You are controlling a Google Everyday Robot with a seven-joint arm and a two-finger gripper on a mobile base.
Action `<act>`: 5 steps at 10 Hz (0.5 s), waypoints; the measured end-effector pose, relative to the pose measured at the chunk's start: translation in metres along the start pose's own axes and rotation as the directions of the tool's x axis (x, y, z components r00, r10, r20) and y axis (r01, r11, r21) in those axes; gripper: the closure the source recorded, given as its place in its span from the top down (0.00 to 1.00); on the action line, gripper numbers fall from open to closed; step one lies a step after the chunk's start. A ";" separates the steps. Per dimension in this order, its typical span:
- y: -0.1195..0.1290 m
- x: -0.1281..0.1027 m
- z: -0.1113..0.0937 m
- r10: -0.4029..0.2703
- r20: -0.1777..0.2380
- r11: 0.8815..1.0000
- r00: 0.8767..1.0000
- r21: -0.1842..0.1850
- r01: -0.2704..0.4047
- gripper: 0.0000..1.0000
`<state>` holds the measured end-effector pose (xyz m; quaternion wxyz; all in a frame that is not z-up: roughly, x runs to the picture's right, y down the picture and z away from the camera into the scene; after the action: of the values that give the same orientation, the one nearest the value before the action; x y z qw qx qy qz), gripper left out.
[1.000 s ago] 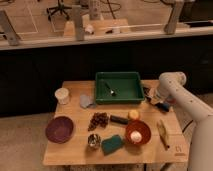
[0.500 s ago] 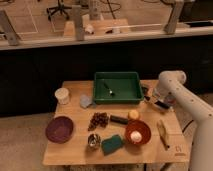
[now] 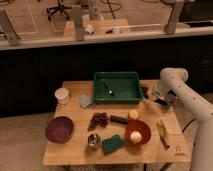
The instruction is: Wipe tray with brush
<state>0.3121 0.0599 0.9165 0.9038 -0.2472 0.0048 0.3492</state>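
Tray (image 3: 127,85) of dark-green moulded plastic, rectangular with raised sides, sits at the back centre of the pale wooden surface (image 3: 75,150), a slim utensil (image 3: 109,89) lying inside. Sweeping across: a white cup (image 3: 61,95), a round purple bowl (image 3: 59,129), a knobbly cluster of grapes (image 3: 98,120), a flat green sponge (image 3: 113,143), the short black brush (image 3: 119,119) just right of the grapes. Off the tray's right end the tool (image 3: 161,102) hangs with fingers closed on something, and everything else lies as it did a second ago.
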 end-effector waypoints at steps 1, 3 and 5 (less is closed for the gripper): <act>0.002 -0.005 -0.006 -0.005 0.007 1.000 1.000 0.000 0.005 0.05; 0.005 -0.013 -0.020 -0.008 0.019 1.000 1.000 0.008 0.008 0.05; 0.006 -0.019 -0.036 -0.011 0.033 0.999 0.999 0.031 0.010 0.05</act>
<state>0.3000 0.0352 0.8857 0.9093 -0.2274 -0.0061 0.3484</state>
